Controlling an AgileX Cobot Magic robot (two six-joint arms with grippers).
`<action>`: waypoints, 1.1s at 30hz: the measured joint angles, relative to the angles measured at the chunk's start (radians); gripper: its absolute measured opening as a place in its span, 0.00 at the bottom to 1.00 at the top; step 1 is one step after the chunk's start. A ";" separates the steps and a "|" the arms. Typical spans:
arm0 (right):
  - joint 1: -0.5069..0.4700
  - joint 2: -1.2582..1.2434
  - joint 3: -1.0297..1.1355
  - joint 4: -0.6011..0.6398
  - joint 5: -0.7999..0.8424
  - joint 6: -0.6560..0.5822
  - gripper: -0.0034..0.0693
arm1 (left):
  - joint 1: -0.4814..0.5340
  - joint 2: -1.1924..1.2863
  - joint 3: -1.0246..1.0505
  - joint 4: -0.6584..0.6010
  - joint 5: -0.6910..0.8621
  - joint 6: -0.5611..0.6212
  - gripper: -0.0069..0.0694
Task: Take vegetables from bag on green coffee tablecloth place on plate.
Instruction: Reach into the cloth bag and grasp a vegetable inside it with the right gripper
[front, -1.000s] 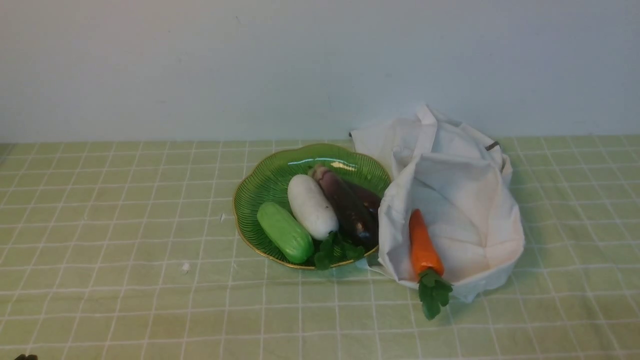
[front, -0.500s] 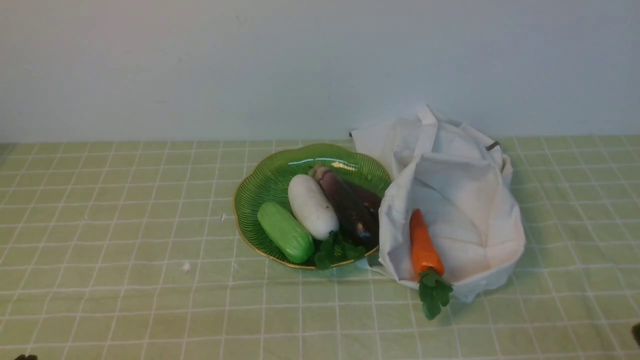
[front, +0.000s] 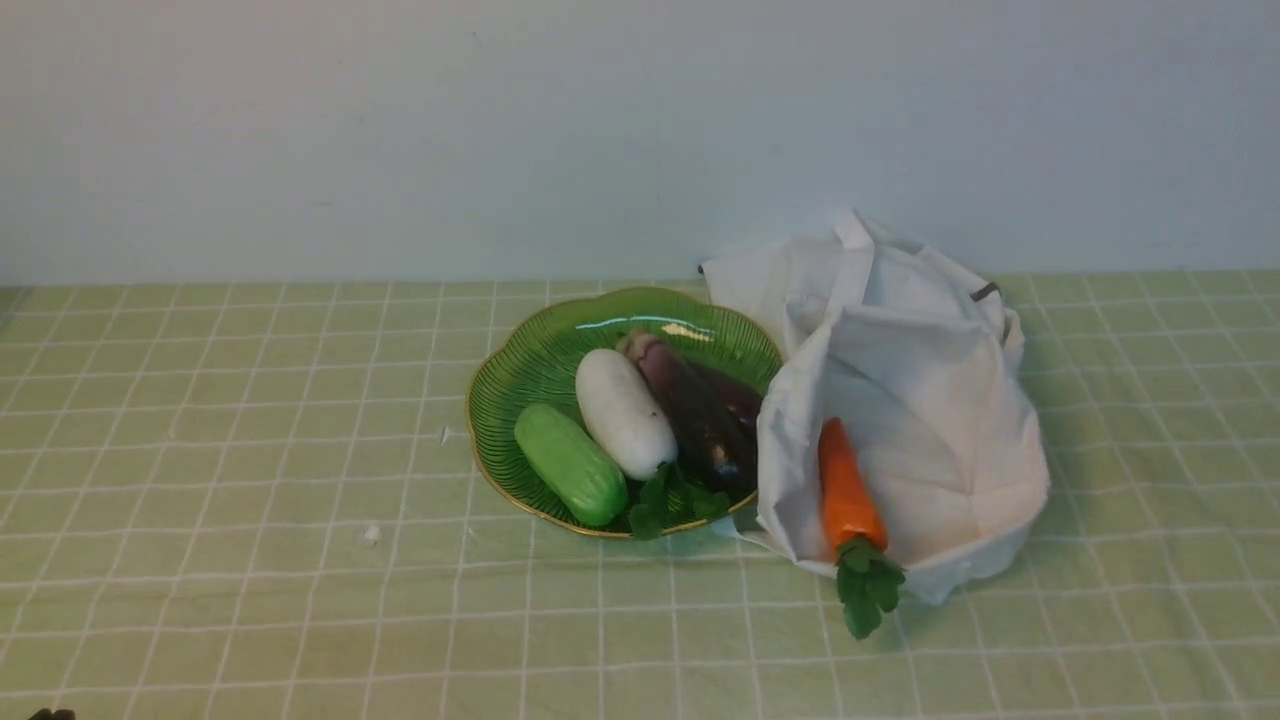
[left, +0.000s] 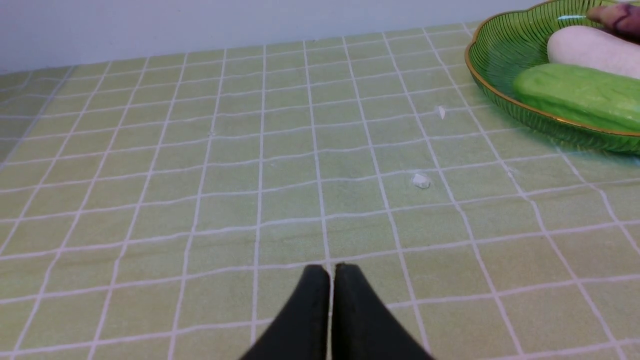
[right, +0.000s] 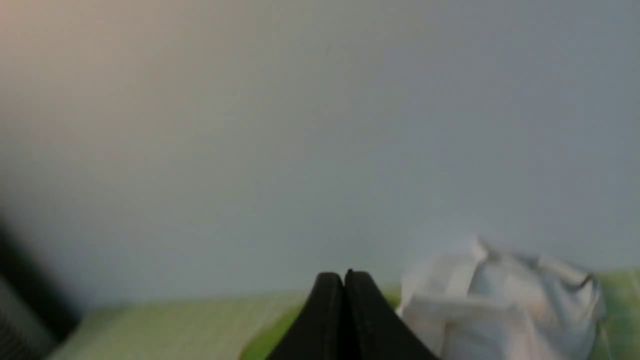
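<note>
Inside the bag (front: 930, 430), leafy top spilling over its rim, the carrot (front: 848, 495) is lying beside the plate (front: 560, 310). Both grippers, left (left: 332, 272) and right (right: 345, 280) (the latter's view blurred), are seemingly keeping their tips together.

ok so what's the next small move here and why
Probably bring the right tool, shut and empty, down toward the carrot, opening on the way: the carrot lies in the mouth of the bag, leafy top sticking out, while the other vegetables in view are on the plate.
</note>
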 joint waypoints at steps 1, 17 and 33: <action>0.000 0.054 -0.027 -0.018 0.078 0.000 0.03 | 0.000 0.000 0.000 0.000 0.000 0.000 0.09; 0.087 0.947 -0.331 -0.182 0.500 0.029 0.03 | 0.000 0.000 0.000 0.000 0.000 0.000 0.09; 0.282 1.276 -0.559 -0.612 0.243 0.482 0.31 | 0.000 0.000 0.000 0.000 0.000 0.000 0.09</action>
